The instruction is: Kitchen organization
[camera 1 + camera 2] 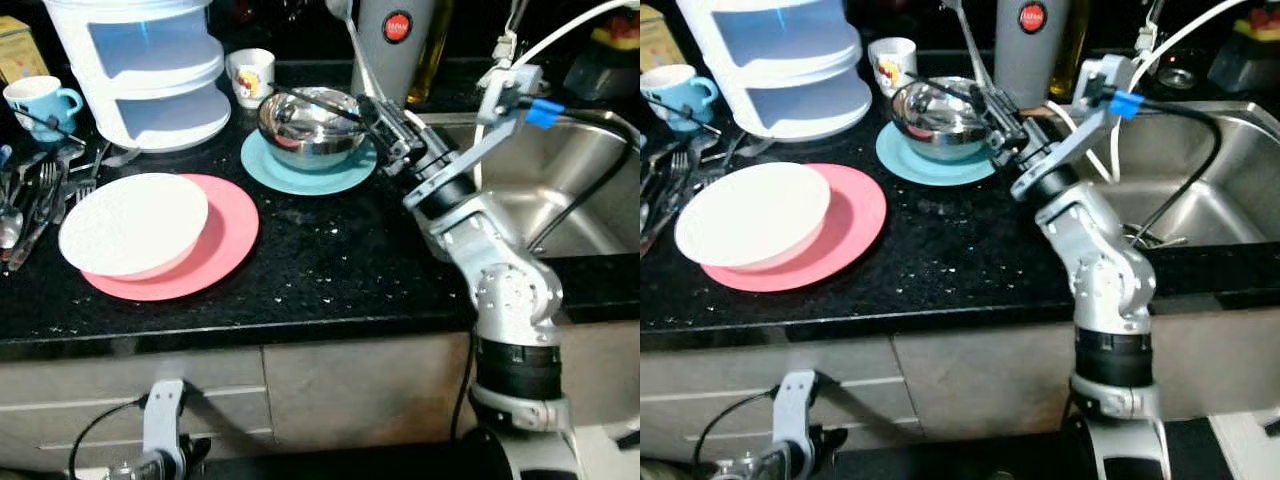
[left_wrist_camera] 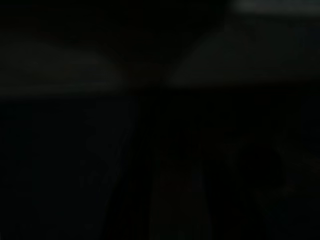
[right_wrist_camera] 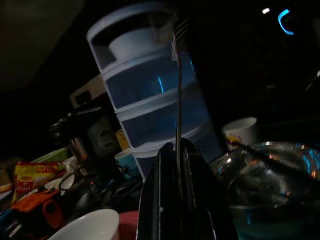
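Above steel bowl (image 1: 310,125) on black bench (image 1: 340,260), right claw (image 3: 178,150) clenched on fork (image 3: 178,85), tines up. Fork looks light, stiff, slippery; grip sits low on handle, may pivot. Left arm idle.

Left wrist view near-black (nothing legible), stacked white container (image 1: 140,70) cropped at head view's top.

The left wrist view is almost wholly dark (the arm sits in shade), with a faint paler band (image 2: 272,6) along one edge and dim, shapeless grey patches beside it, nothing else discernible.
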`<state>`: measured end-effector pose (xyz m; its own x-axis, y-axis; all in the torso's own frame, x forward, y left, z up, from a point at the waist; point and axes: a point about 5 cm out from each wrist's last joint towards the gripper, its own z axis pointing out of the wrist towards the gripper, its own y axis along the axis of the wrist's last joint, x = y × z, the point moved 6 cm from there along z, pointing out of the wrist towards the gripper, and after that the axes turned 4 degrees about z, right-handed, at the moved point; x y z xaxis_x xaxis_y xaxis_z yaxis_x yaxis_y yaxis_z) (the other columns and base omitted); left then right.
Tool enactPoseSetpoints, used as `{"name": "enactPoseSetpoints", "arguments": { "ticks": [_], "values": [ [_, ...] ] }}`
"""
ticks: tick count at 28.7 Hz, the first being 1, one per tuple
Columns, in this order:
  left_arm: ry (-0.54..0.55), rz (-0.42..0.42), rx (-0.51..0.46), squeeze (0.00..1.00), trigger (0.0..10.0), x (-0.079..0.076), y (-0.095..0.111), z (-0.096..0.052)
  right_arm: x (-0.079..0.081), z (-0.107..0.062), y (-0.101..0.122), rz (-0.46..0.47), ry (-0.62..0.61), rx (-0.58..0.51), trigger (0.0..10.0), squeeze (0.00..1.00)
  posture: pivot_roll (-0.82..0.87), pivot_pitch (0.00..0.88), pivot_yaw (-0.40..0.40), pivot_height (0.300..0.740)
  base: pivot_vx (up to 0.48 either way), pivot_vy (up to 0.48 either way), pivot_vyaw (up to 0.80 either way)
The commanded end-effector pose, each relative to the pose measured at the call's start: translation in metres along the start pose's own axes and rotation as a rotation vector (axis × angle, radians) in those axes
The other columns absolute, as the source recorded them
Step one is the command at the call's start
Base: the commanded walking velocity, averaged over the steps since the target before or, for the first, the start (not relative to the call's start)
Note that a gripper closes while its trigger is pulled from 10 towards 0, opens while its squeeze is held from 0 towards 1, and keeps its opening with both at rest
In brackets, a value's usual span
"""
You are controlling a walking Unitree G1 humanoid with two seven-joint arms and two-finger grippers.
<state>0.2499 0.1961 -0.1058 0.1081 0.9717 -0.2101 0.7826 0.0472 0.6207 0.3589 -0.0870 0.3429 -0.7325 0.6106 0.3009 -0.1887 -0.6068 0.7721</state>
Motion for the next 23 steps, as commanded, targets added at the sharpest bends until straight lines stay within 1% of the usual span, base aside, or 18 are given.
{"name": "enactPoseSetpoints", "arguments": {
  "ticks": [1, 7, 10, 13, 20, 23],
  "values": [
    [0.006, -0.014, 0.029, 0.0, 10.0, 0.003, -0.01, -0.002, 0.005, 0.002, 0.0, -0.002, 0.021, -0.007, 10.0, 0.0, 0.03, 0.094, -0.013, 0.74, 0.0, -0.292, 0.0],
    [-0.012, -0.006, 0.056, 0.0, 10.0, 0.001, -0.013, -0.002, 0.006, 0.004, -0.002, -0.012, 0.024, 0.0, 10.0, 0.0, 0.03, 0.092, -0.016, 0.74, 0.0, -0.041, 0.0],
    [-0.045, -0.028, 0.094, 0.0, 10.0, -0.003, -0.018, -0.002, 0.007, 0.005, -0.004, -0.025, 0.027, 0.01, 10.0, 0.0, 0.03, 0.092, -0.016, 0.74, 0.0, 0.0, 0.0],
    [-0.056, -0.026, 0.105, 0.0, 10.0, -0.005, -0.019, -0.003, 0.006, 0.005, -0.004, -0.028, 0.026, 0.013, 10.0, 0.0, 0.03, 0.092, -0.018, 0.74, 0.0, 0.0, 0.0],
    [-0.049, -0.03, 0.112, 0.0, 10.0, -0.004, -0.021, -0.003, 0.007, 0.006, -0.006, -0.034, 0.028, 0.018, 10.0, 0.0, 0.03, 0.094, -0.018, 0.74, 0.0, 0.0, 0.0],
    [-0.047, -0.019, 0.124, 0.0, 10.0, -0.003, -0.022, -0.003, 0.008, 0.008, -0.008, -0.037, 0.031, 0.023, 10.0, 0.0, 0.04, 0.094, -0.022, 0.74, 0.0, 0.0, 0.0]
  ]
}}
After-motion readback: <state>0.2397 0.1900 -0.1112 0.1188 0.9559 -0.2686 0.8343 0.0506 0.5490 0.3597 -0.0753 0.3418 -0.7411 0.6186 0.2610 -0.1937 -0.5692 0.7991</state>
